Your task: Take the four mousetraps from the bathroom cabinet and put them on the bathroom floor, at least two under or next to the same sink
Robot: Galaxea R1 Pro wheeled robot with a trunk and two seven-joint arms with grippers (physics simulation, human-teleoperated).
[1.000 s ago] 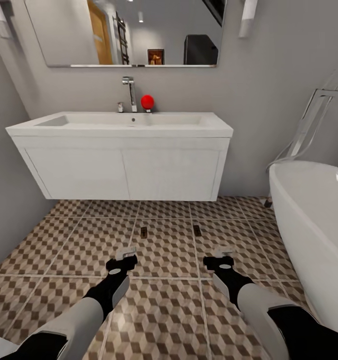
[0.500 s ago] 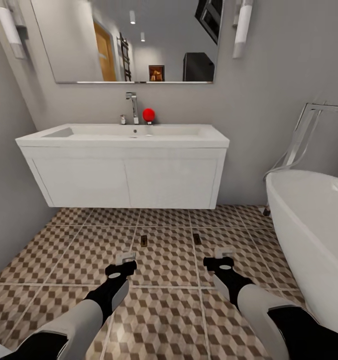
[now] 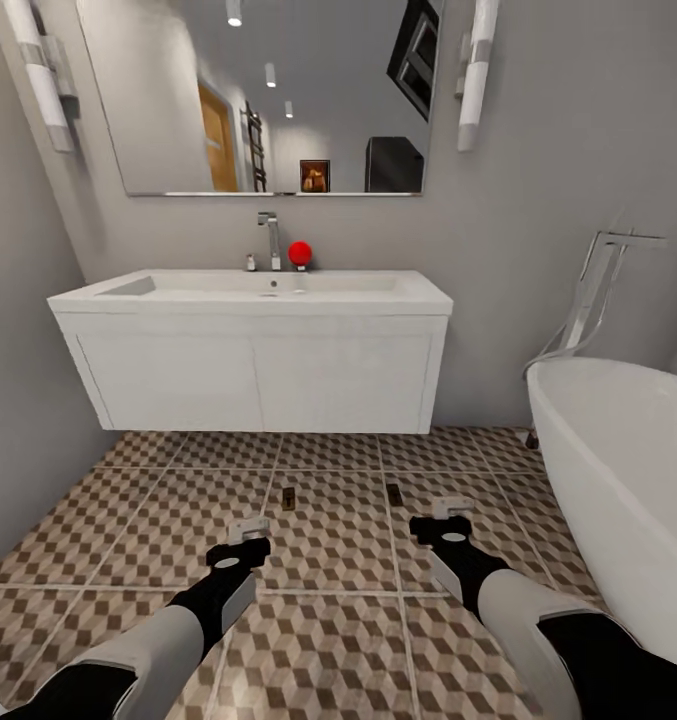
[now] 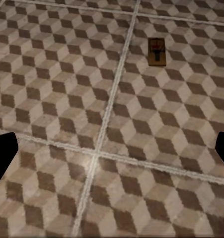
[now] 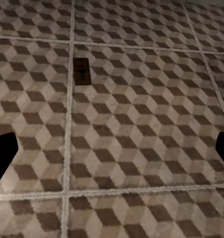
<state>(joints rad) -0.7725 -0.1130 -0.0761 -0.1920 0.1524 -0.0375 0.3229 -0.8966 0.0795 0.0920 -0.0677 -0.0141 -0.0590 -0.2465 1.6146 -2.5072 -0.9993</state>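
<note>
Both black claws, left gripper (image 3: 246, 533) and right gripper (image 3: 446, 513), hover spread and empty above the cube-patterned tile floor (image 3: 338, 640), where two small brown wooden mousetraps (image 3: 288, 497) (image 3: 394, 493) lie near the white wall-hung sink (image 3: 248, 292); apparently two remain to fetch.

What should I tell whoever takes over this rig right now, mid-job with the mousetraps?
Left gripper: open, holding nothing, low over the bathroom floor.
Right gripper: open, holding nothing, also low over the tiles.
Two mousetraps lie flat on the floor in front of the sink: one ahead of the left gripper, one ahead of the right. They are close in front of the vanity, not under it.
Done: two traps on the floor.
Left: the other two traps still need to go on this same floor. Judge whether the placed pair counts as next to the sink.
</note>
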